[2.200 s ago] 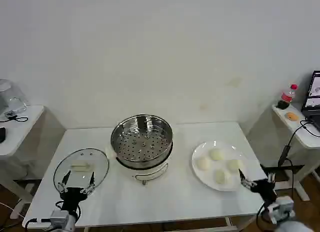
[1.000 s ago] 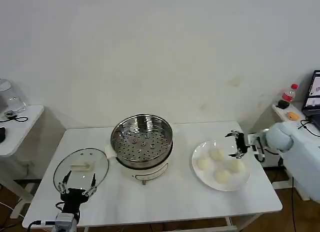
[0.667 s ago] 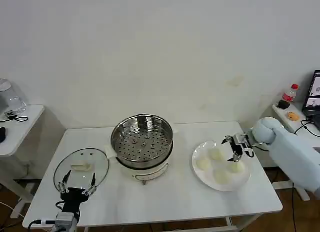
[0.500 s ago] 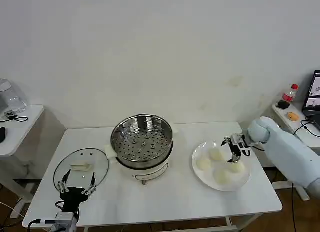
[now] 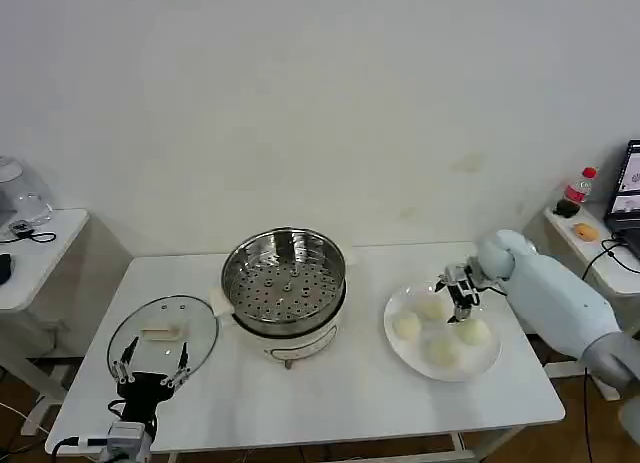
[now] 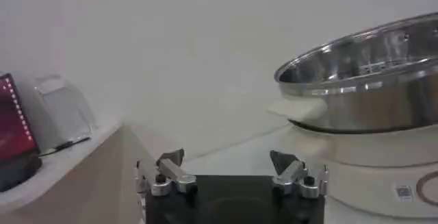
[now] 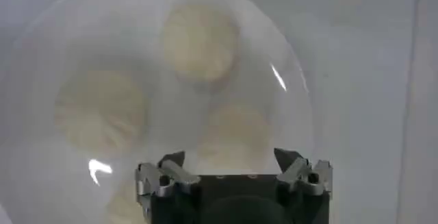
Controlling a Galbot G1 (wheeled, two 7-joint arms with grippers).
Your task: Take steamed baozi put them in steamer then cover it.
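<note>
A white table [image 5: 330, 383] carries everything. At its middle stands the steamer [image 5: 284, 275], a shiny steel basket with a perforated bottom on a white pot base, with nothing inside it. The left wrist view shows the steamer's rim [image 6: 369, 61] from the side. To the robot's left of it the cover [image 5: 163, 331], a clear glass lid with a pale bar handle, lies flat on the table. On the other side is a white plate [image 5: 490, 358] with four steamed baozi [image 5: 407, 326] on it, close together.

The right gripper [image 5: 459, 291] is over the far part of the plate, above the buns, and its fingers are spread apart and hold nothing. The right wrist view looks down on the plate [image 7: 294, 81] and the baozi [image 7: 200, 40]. The left gripper [image 5: 150, 368] waits at the near edge of the table, just before the cover, fingers open as well.
</note>
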